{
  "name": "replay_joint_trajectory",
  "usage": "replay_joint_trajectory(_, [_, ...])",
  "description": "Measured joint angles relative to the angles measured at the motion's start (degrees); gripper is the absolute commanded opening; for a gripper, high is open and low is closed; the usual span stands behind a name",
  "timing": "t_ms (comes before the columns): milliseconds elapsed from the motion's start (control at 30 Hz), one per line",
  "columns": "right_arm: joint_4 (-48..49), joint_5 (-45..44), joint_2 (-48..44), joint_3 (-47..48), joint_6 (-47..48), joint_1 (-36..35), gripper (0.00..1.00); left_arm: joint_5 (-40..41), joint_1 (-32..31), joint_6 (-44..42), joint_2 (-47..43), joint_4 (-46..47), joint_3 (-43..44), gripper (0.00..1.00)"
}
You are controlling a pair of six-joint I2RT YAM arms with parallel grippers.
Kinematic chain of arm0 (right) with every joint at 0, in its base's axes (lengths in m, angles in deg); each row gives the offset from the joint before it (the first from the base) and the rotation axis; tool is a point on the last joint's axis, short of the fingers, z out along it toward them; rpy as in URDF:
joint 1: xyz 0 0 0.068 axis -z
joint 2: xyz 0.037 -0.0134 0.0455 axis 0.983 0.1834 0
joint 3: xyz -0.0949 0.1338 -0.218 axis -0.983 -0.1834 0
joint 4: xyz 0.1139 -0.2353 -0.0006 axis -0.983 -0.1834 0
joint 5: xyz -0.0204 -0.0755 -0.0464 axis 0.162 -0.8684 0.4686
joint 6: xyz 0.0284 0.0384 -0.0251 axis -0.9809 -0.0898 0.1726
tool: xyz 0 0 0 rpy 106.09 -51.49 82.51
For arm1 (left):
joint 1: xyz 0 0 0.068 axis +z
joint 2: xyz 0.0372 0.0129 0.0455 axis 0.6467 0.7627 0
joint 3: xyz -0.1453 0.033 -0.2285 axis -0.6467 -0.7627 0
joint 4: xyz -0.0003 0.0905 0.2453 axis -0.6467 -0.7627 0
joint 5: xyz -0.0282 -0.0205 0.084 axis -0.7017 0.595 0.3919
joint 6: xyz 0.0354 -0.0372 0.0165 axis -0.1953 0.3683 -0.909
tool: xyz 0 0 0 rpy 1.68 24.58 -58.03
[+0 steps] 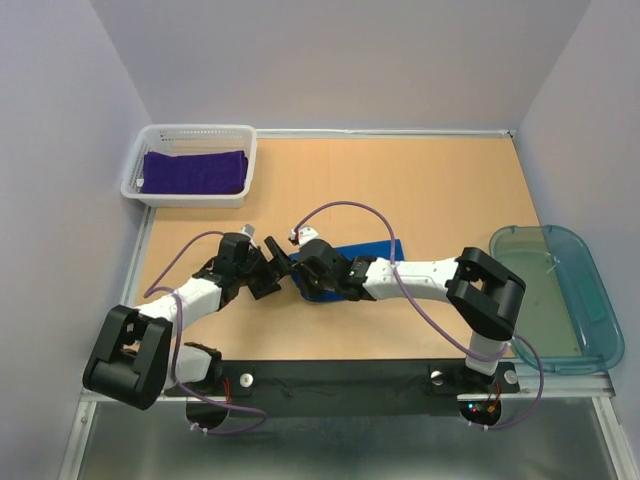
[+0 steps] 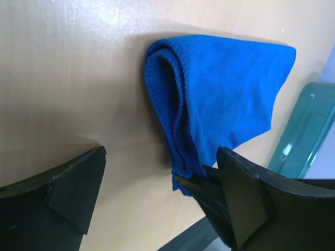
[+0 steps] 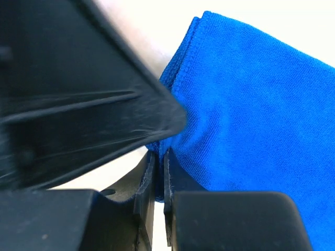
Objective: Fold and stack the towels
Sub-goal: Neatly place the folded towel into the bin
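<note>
Progress: one towel is judged finished; the purple towel (image 1: 195, 172) is seen folded inside the white basket (image 1: 197, 129).
Blue towel (image 1: 372, 253): laid on the surface (image 1: 420, 190), well in front of the basket and to its right, and already doubled over into loose layers.
Right end effector (image 1: 305, 268): clamped on the blue towel's folded edge, with cloth pinched between the closed fingers.
Left end effector (image 1: 265, 272): held wide apart with nothing gripped, just beside the blue towel on the side nearer the basket.
Rust-brown towel: not seen in any view.
Remaining: the blue towel's fold is judged unfinished, and it has not yet been stacked on the purple towel in the basket.
</note>
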Motion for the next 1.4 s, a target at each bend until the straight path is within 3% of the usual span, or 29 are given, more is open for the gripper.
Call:
replay_joint_trajectory(233, [3.7, 0.7, -0.9, -1.7, -0.9, 0.0, 0.00, 0.8, -3.1, 5.2, 4.0, 6.7, -0.1, 0.95])
replay_joint_trajectory(433, [5.6, 1.3, -1.5, -3.1, -1.2, 0.0, 0.00, 2.2, -5.2, 8.4, 7.1, 10.9, 0.1, 0.84])
replay_joint_trajectory(533, [6.2, 1.3, -1.5, -3.5, -1.6, 0.0, 0.00, 3.0, -6.0, 9.5, 8.0, 11.9, 0.1, 0.71])
replay_joint_trajectory(567, [6.4, 1.3, -1.5, -3.6, -1.7, 0.0, 0.01, 3.6, -6.3, 9.9, 8.3, 12.1, 0.1, 0.55])
replay_joint_trajectory(633, [6.8, 1.4, -1.5, -3.7, -1.9, 0.0, 0.01, 4.4, -6.7, 10.2, 8.6, 12.0, 0.1, 0.38])
replay_joint_trajectory(667, [7.0, 1.5, -1.6, -3.7, -1.9, 0.0, 0.01, 4.7, -6.8, 10.2, 8.9, 12.0, 0.0, 0.20])
replay_joint_trajectory(700, [7.1, 1.5, -1.8, -3.9, -1.9, 0.0, 0.02, 5.1, -7.0, 10.0, 9.1, 11.9, 0.0, 0.12])
replay_joint_trajectory(800, [7.5, 1.7, -2.4, -4.7, -1.9, 0.0, 0.17, 5.4, -7.0, 9.9, 9.4, 11.9, 0.0, 0.00])
replay_joint_trajectory(900, [8.1, 2.1, -3.3, -6.0, -1.8, 0.0, 0.46, 5.6, -7.3, 8.8, 9.4, 11.3, 0.1, 0.00])
replay_joint_trajectory(1000, [8.2, 2.3, -6.4, -8.1, -1.8, 0.1, 0.63, 6.8, -7.3, 6.1, 9.4, 7.7, 1.4, 0.00])
replay_joint_trajectory(1300, [4.9, -3.2, -28.9, -17.1, -0.3, 3.2, 0.89, 12.2, -6.9, -5.1, 9.1, -6.5, 14.0, 0.00])
replay_joint_trajectory(1400, [2.0, -6.4, -33.7, -18.9, 0.1, 3.5, 0.91, 13.4, -5.1, -9.0, 9.5, -10.5, 18.5, 0.00])
